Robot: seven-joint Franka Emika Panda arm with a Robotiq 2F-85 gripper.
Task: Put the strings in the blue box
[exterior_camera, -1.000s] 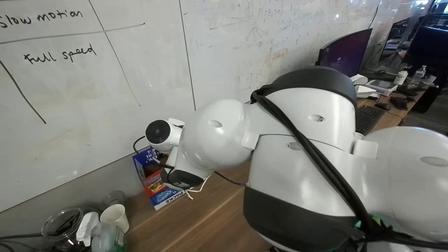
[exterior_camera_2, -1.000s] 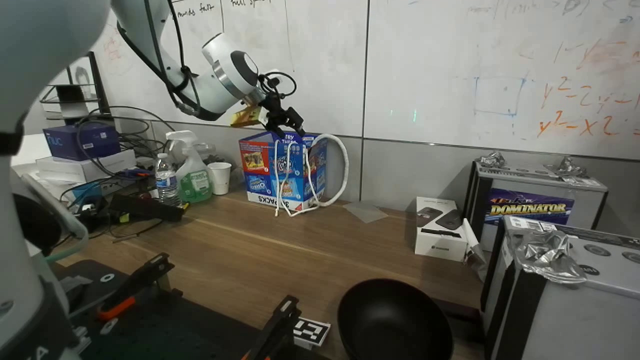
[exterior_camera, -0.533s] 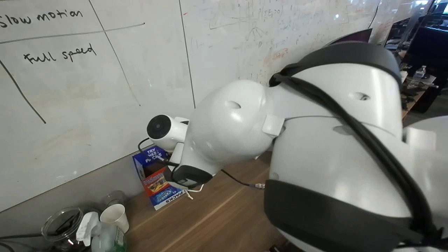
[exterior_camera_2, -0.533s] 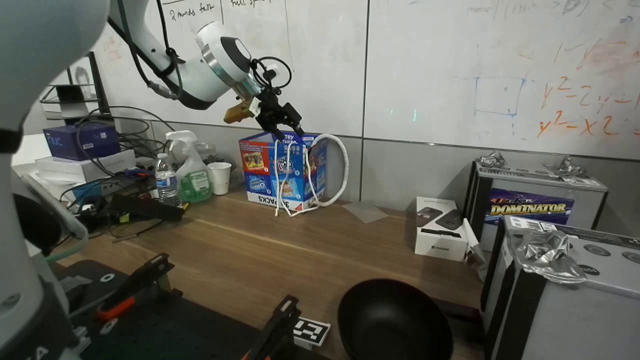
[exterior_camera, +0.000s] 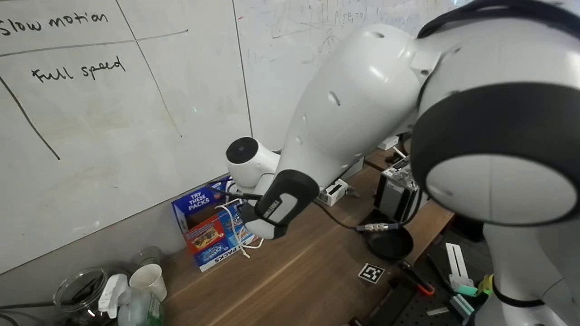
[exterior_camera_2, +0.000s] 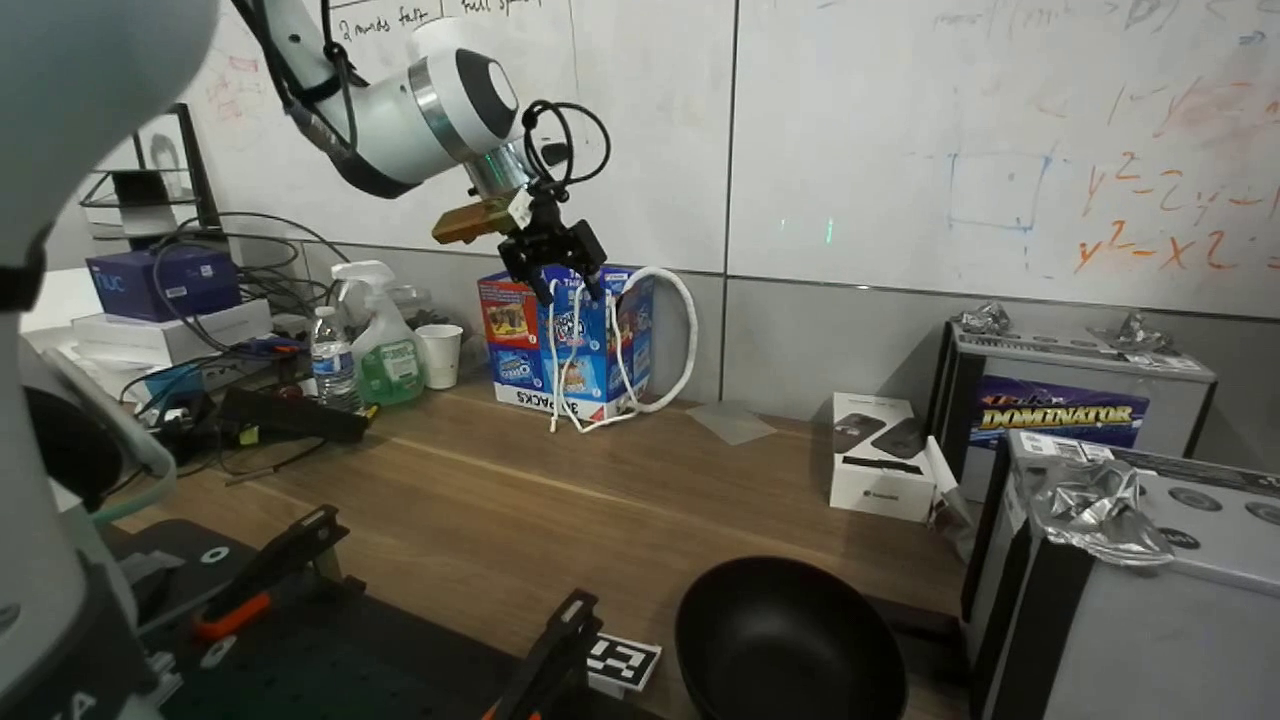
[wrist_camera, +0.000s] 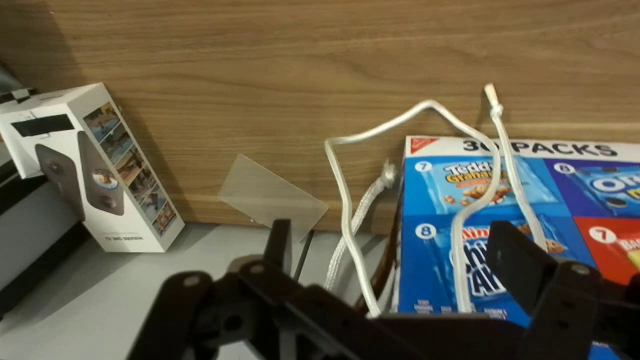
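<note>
Wrist view shows our hand (wrist_camera: pixel 392 250) with its fingers spread wide and nothing pinched between them. White cord strings (wrist_camera: pixel 458 245) loop out past the hand's 12 o'clock, partly across the face of the blue snack-pack box (wrist_camera: pixel 570 200), which sits at the hand's 3 o'clock. In both exterior views the strings hang outside the box against that face; how much lies inside we cannot tell. In an exterior view a thicker white rope (exterior_camera_2: pixel 692 335) bows out at the box's 3 o'clock and curves back toward the tabletop (exterior_camera_2: pixel 480 490) at 5 o'clock, while thin ends trail down at 6 o'clock.

We judge the step in hand to be gathering these hanging lengths and tucking them in. We should ease down until the fingers straddle the thin strands just below the rim, without pushing the cardboard, then close gently on cord alone. Next we should lift straight up until the lowest ends clear the rim, and only then move over the box mouth and let go low inside. The rope looks springy and may flop out, so it may need its own pass. A paper cup (exterior_camera_2: pixel 440 356) stands near the box's 9 o'clock, so we should avoid swinging wide that way.
</note>
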